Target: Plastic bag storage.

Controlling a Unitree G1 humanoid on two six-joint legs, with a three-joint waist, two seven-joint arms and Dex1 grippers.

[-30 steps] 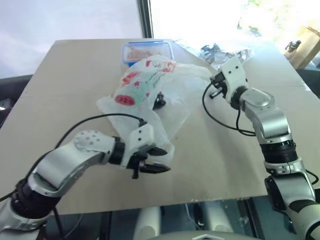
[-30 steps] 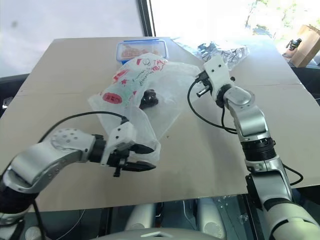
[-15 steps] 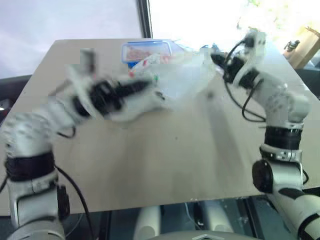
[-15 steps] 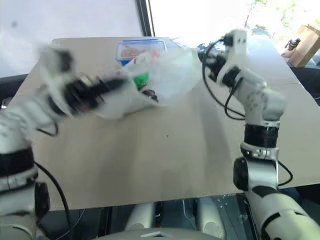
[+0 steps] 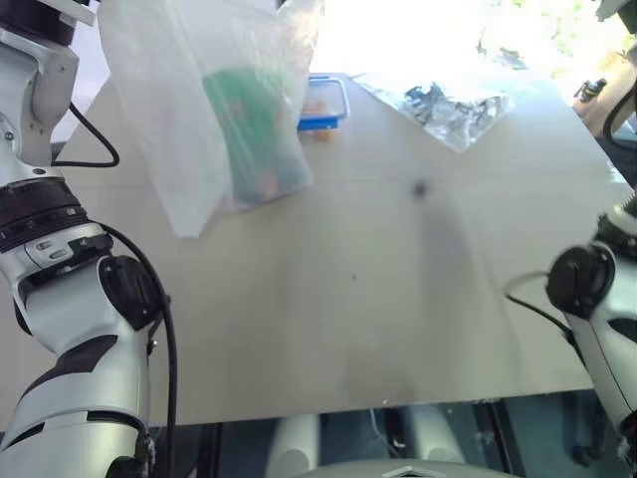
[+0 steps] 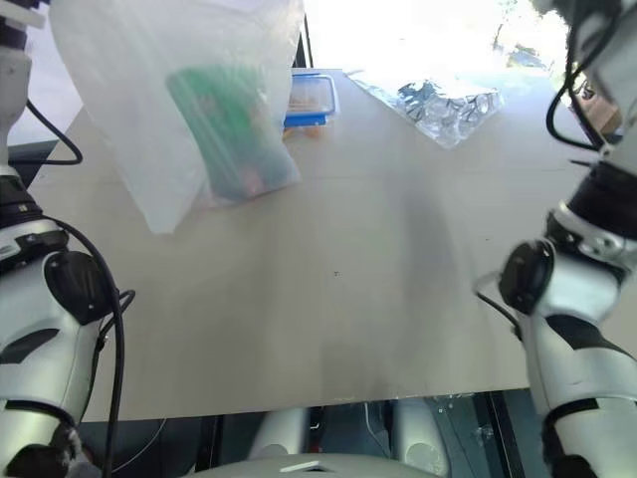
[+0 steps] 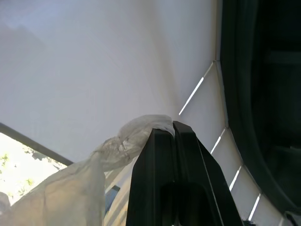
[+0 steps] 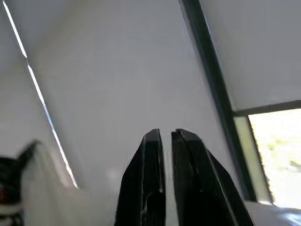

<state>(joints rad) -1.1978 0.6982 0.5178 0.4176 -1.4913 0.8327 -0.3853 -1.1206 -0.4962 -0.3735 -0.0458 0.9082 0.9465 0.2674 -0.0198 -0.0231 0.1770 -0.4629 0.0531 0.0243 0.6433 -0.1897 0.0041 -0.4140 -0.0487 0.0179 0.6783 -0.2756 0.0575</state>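
Trouble could come if the left tool (image 7: pixel 174 129), pinched tight on a thin twist of the plastic bag (image 5: pixel 199 90) hanging high over the table (image 5: pixel 398 279), slips, while the right tool (image 8: pixel 165 136) sits slightly apart, empty.

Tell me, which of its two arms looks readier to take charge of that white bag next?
The left, probably. Its gripper is already pinched shut on a twisted bit of the plastic bag, which hangs above the table. The right gripper holds nothing and stands slightly apart.
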